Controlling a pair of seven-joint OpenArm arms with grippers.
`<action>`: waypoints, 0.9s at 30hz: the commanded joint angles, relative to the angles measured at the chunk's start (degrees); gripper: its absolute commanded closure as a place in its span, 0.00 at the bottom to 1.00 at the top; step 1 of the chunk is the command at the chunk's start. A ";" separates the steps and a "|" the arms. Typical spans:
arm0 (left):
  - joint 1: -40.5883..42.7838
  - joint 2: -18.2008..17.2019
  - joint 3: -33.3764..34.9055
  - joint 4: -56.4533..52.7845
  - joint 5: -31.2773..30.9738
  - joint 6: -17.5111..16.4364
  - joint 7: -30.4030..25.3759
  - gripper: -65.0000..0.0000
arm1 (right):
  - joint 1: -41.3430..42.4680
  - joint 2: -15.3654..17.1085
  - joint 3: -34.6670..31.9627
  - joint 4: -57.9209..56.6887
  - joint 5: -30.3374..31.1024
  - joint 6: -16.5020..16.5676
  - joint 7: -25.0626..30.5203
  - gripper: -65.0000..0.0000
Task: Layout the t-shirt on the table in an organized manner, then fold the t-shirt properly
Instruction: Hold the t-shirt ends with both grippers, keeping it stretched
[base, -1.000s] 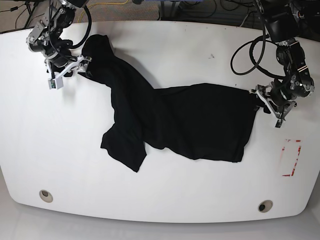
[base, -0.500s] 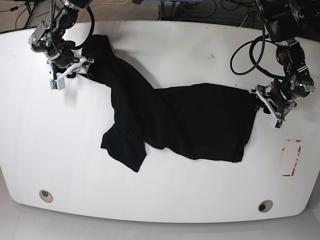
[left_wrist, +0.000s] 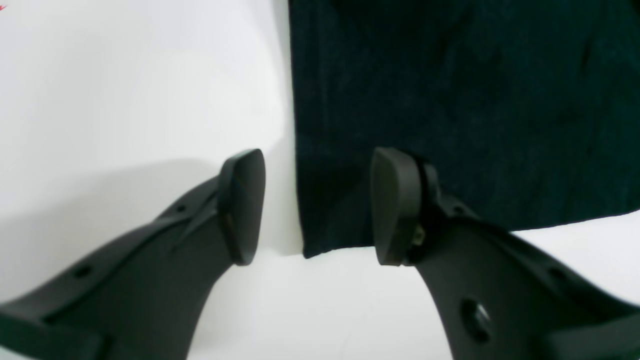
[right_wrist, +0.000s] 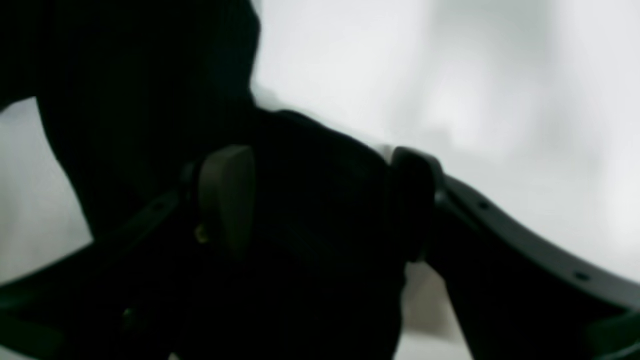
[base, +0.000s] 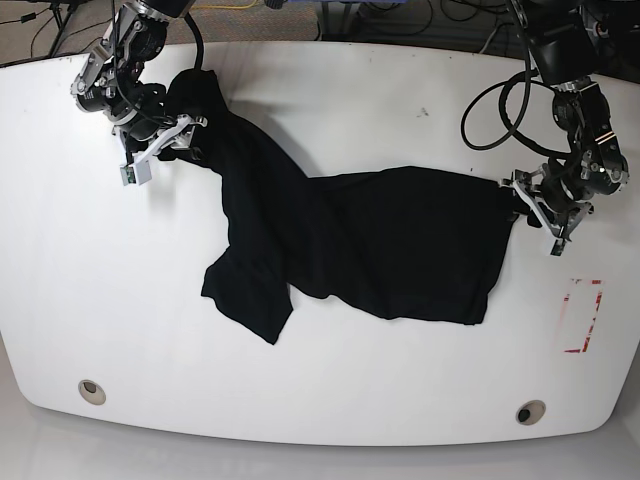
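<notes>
The black t-shirt (base: 400, 240) lies crumpled on the white table (base: 330, 100), plain side up, with one end stretched toward the far left corner. My right gripper (base: 172, 143) is at that far left end. In the right wrist view a bunch of the t-shirt (right_wrist: 150, 75) fills the gap of the right gripper (right_wrist: 320, 200), whose pads still stand wide apart. My left gripper (base: 527, 205) is at the shirt's right edge. In the left wrist view the left gripper (left_wrist: 315, 200) is open astride a corner of the t-shirt (left_wrist: 450, 100), one finger over cloth, the other over bare table.
A red-and-white tape rectangle (base: 583, 315) marks the table near its right edge. Two round grommet holes (base: 91, 391) (base: 530, 411) sit near the front corners. Black cables (base: 490, 100) loop over the table by the left arm.
My right gripper has moved right onto the shirt's far left end, and its jaws have narrowed around the cloth. The left arm and the rest of the shirt have not moved.
</notes>
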 joint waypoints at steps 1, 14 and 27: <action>-1.04 -0.77 -0.18 0.92 -0.86 -0.06 -1.00 0.50 | -0.05 0.50 0.18 0.45 -0.47 -0.12 -0.78 0.40; -1.04 -0.77 -0.36 0.92 -0.86 -0.06 -1.00 0.50 | -0.22 0.50 0.18 0.45 -0.56 -0.12 -0.69 0.94; -1.04 -0.86 -0.53 1.00 -0.95 -0.06 -0.91 0.50 | -1.63 0.50 0.44 0.63 -0.56 -0.12 -0.69 1.00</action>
